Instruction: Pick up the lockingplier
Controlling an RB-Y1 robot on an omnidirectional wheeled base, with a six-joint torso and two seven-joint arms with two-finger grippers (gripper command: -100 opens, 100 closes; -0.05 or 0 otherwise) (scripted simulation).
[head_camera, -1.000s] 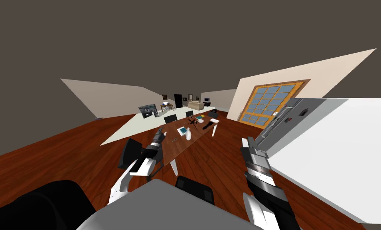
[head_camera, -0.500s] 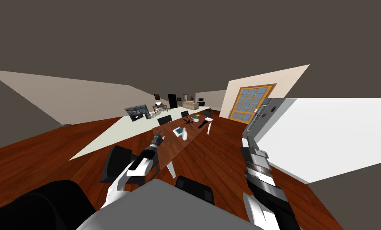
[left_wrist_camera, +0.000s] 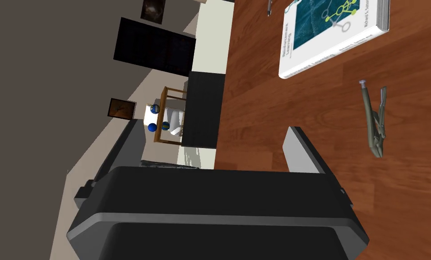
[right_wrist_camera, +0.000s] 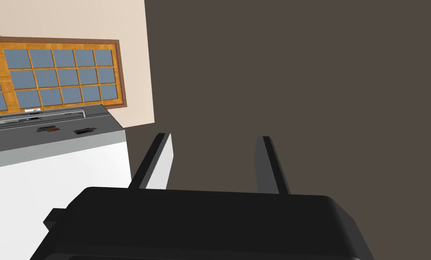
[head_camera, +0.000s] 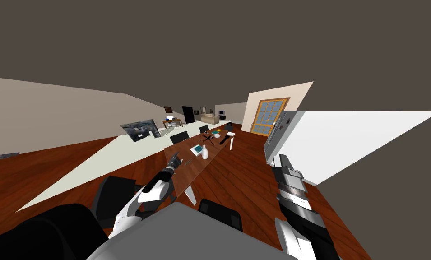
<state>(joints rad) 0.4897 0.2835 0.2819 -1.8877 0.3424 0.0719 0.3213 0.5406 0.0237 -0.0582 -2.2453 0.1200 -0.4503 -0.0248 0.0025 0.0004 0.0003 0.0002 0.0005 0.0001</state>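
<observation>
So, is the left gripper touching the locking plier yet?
Apart. The left wrist view shows bare wooden table between the locking plier and the nearer finger of the left gripper.

The locking plier [left_wrist_camera: 374,119] is a slim, olive-grey metal tool lying flat on the brown wooden bench [left_wrist_camera: 255,113]. Its two handles lie slightly apart, one of them ending in a small screw knob, and they narrow to a closed nose. It lies near a corner of a white and teal book [left_wrist_camera: 327,31], not touching it.
</observation>
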